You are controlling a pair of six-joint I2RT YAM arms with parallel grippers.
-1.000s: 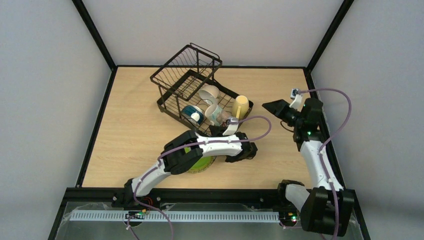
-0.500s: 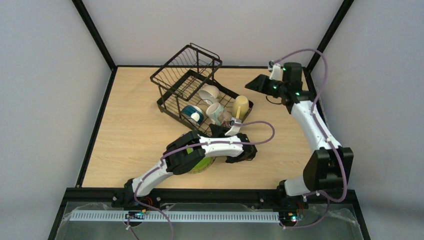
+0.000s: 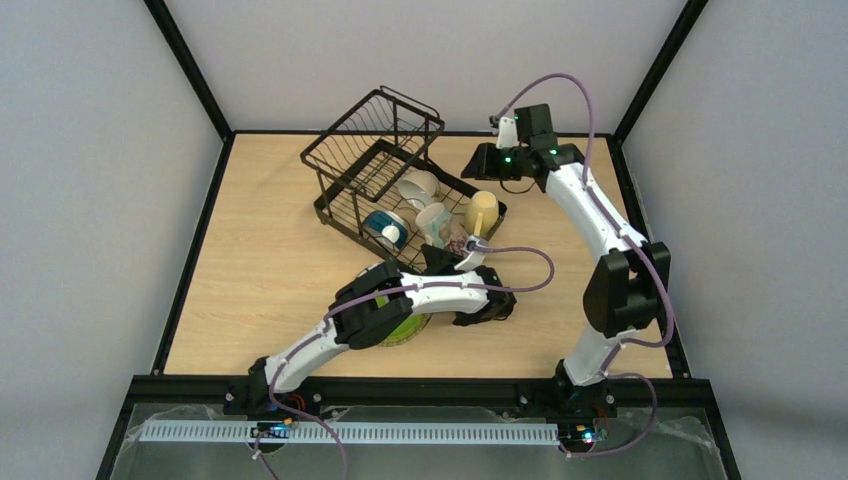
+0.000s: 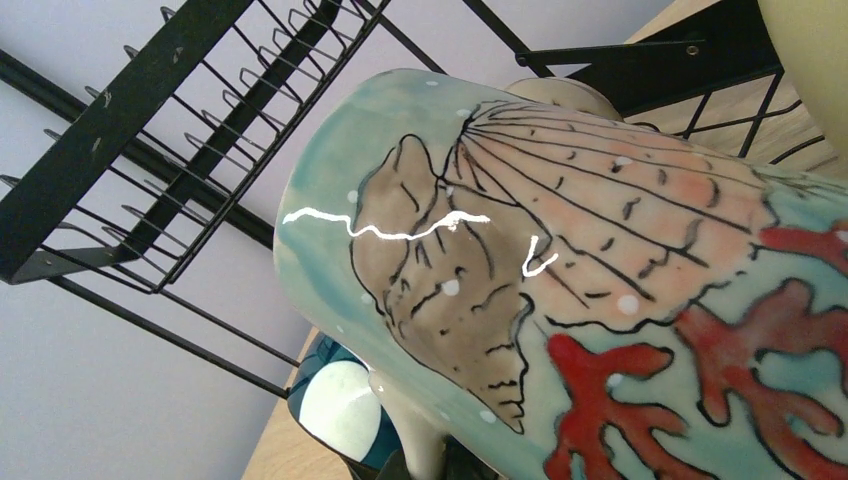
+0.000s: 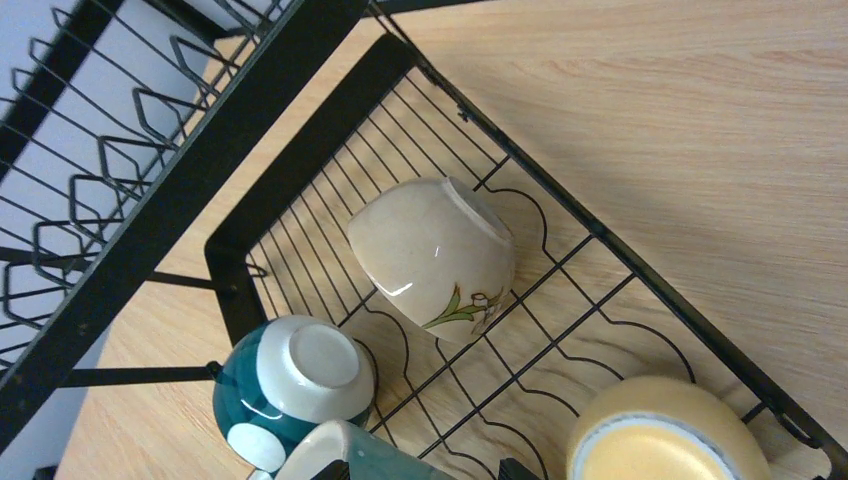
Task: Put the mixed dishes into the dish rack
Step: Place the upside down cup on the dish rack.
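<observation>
The black wire dish rack (image 3: 372, 160) stands at the back of the table. In its flat tray lie a blue-outside bowl (image 3: 385, 228) bottom up, a white bowl (image 3: 418, 187) with a flower on it, and a yellow mug (image 3: 482, 212). My left gripper (image 3: 449, 248) is shut on the handle of a pale teal mug (image 4: 560, 250) painted with a shell and red coral, held over the tray between the bowls and the yellow mug. My right gripper (image 3: 482, 160) hovers open above the rack's right end, empty. The green plate (image 3: 408, 326) lies on the table, mostly hidden under my left arm.
The rack's raised basket tier (image 5: 120, 170) rises on the left of the right wrist view. In that view the white bowl (image 5: 430, 255), the blue-outside bowl (image 5: 290, 385) and the yellow mug (image 5: 665, 435) lie on the tray wires. Bare wooden table (image 3: 260, 270) surrounds the rack.
My right arm has swung from the table's right edge up and left to above the rack's right end. My left arm with the mug has barely shifted.
</observation>
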